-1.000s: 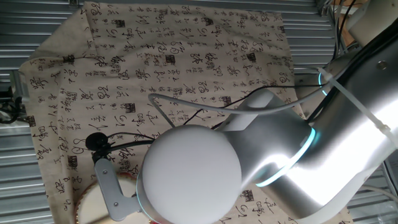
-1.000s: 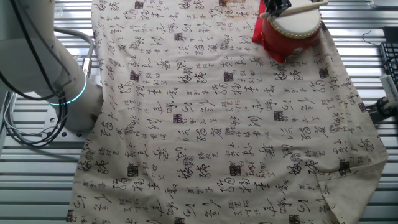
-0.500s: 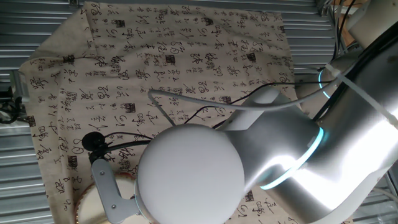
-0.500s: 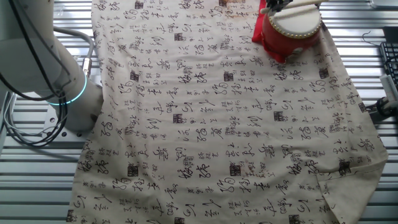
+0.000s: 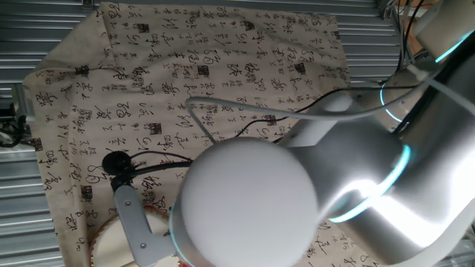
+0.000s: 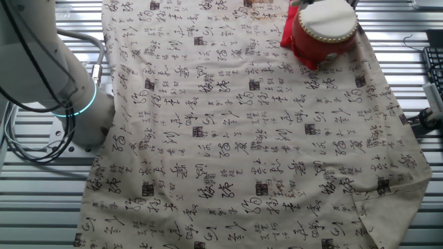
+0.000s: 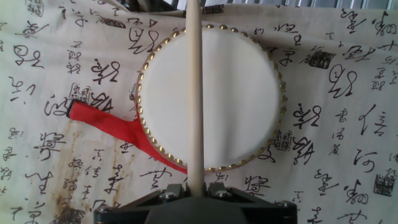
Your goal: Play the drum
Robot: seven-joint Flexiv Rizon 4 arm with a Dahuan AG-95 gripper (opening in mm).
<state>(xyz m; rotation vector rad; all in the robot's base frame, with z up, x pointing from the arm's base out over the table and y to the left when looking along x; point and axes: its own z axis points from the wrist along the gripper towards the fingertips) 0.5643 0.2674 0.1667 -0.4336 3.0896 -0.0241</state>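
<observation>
And the stick is off the skin! In the other fixed view the drum [image 6: 324, 32] sits at the far corner of the counter [image 6: 228, 145] on its calligraphy cloth [image 6: 228, 173], and where half a second ago the pale stick lay across the cream head, that head now shows bare, with the arm gone from that corner of the shot. In one fixed view the big white joint [image 5: 249, 204] of the arm has swung wider and now hides only the right edge of the drum [image 5: 111, 241]. The hand view gives the grip: the tool [image 7: 195, 186] is pinching the stick [image 7: 194, 93] at its base, and the shaft runs straight up over the middle of the drum [image 7: 211, 99], the red strap [image 7: 118, 127] trailing off to the left on the cloth. Whether the stick touches the skin there, I cannot tell. My read: this is the lift between beats, the stick poised above centre, so the next stroke down should land cleanly.
</observation>
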